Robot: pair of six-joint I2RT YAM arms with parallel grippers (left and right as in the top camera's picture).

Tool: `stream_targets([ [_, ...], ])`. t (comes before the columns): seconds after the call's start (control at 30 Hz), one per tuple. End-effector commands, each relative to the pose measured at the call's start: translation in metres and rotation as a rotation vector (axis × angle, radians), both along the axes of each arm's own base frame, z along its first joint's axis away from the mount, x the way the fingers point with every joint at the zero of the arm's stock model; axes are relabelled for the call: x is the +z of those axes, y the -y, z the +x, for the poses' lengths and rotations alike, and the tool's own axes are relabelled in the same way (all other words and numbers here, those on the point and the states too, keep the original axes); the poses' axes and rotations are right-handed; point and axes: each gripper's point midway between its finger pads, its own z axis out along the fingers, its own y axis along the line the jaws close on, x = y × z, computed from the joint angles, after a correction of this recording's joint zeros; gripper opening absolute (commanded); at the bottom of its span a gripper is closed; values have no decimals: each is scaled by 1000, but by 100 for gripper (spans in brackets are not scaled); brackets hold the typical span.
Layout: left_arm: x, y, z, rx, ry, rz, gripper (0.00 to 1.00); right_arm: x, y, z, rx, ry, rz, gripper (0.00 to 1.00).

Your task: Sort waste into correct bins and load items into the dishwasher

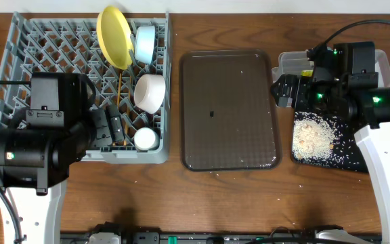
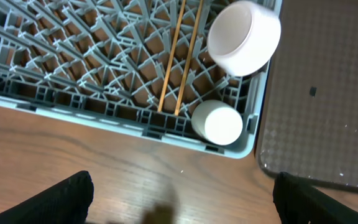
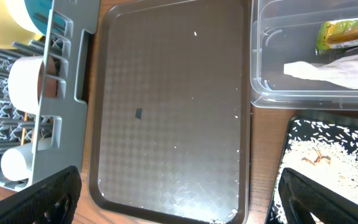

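Left claw (image 2: pixel 179 205): I see the jaws spread wide with nothing between them. It hangs over the rack's near right part.
Right claw (image 3: pixel 185 199): The jaws stand wide and empty. It hovers by the right edge of the brown tray (image 3: pixel 173 93), next to the two bins.
Rack (image 1: pixel 19 68): It is grey and sits on the left of the table, just beside the brown tray.
Plate (image 1: pixel 114 35): It is yellow and stands on edge in the rack's far row.
Blue bowl (image 1: pixel 145 43): It stands on edge right beside the plate, toward the far right corner.
White bowl (image 2: pixel 244 37): It lies tilted against the rack's right wall.
Cup (image 2: pixel 217 122): It is in the rack's near right corner, just near of the white bowl. I cannot tell which end faces up.
Chopsticks (image 2: pixel 179 62): They lie side by side across the pegs, running far to near, just left of the white bowl and cup.
Tub (image 3: pixel 260 62): It is clear and sits far right, holding the wrapper and paper.
Wrapper (image 3: pixel 347 32): It is green and orange and sits at the tub's far side.
Paper (image 3: pixel 334 71): It is white and crumpled and lies just near of the wrapper.
Black tray (image 1: pixel 344 163): It sits just near of the tub.
Rice (image 1: pixel 311 135): It is heaped at the black tray's left part, with grains scattered over the rest. A few stray grains lie on the brown tray.
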Motion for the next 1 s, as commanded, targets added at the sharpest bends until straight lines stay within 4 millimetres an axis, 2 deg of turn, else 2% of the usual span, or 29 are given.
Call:
stream_targets([
  [0.0,4,-2,0,9,16,5,93,1,2,1,1,6,-7,99],
  [0.1,8,-2,5,10,44,4,93,1,2,1,1,6,-7,99],
  [0.33,37,-12,21,23,328,21,93,1,2,1,1,6,-7,99],
  [0.5,33,-23,19,51,545,39,94,1,2,1,1,6,-7,99],
  [0.7,14,-28,17,37,814,95,94,1,2,1,1,6,-7,99],
  [0.97,-46,-33,12,65,1015,111,94,1,2,1,1,6,-7,99],
])
